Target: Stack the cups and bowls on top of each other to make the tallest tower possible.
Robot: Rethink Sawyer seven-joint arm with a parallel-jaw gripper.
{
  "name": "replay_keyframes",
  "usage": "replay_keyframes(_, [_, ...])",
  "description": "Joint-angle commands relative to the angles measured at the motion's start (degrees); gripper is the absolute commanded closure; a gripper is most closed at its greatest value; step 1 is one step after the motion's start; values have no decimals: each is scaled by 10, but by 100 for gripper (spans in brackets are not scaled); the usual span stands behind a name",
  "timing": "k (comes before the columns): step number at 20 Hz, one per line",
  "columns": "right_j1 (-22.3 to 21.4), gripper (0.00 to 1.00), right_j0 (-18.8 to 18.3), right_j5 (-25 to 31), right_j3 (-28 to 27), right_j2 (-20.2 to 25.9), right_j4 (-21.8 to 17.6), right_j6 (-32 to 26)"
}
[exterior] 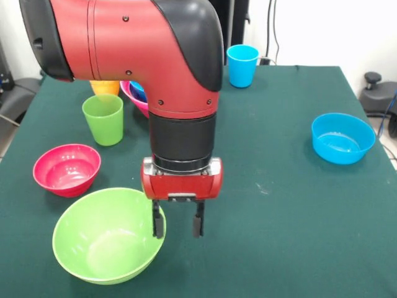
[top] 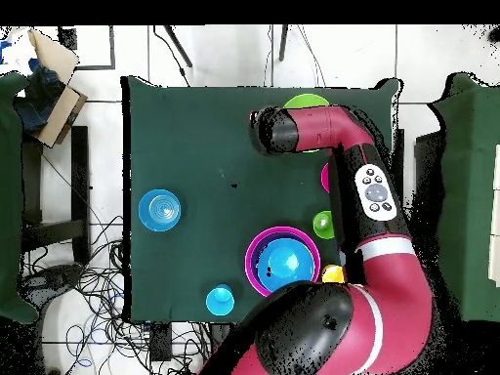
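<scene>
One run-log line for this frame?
gripper: open, over right rim of light green bowl | holding: nothing | pink bowl: purple and blue bowls nested inside | green cup: loose

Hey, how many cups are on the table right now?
3. A green cup behind the red bowl, a blue cup at the far edge, and a yellow-orange cup half hidden by the arm, which may hide more.

Glossy plastic bowls (exterior: 108,234), matt cloth table (exterior: 279,217)

Three cups show: green (exterior: 103,118), blue (exterior: 242,64), orange (exterior: 105,87). Bowls: light green (exterior: 107,236), red-pink (exterior: 66,169), light blue (exterior: 342,138), plus nested pink (top: 256,256), purple (top: 261,278) and blue (top: 288,264).
</scene>
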Motion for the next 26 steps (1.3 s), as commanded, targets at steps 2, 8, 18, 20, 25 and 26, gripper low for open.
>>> replay_keyframes(2, [-20,0,20,81,-16,-64,-31,-41])
replay_keyframes(8, [6,0,16,69,-39,-55,-22,-61])
replay_keyframes(18, [103,0,8,56,-142,-26,-29,-116])
replay_keyframes(20, [119,0,4,53,-157,-19,-28,-130])
replay_keyframes(25, [140,0,-5,40,-167,-7,-22,-152])
replay_keyframes(26, [135,0,-9,36,-156,-6,-19,-155])
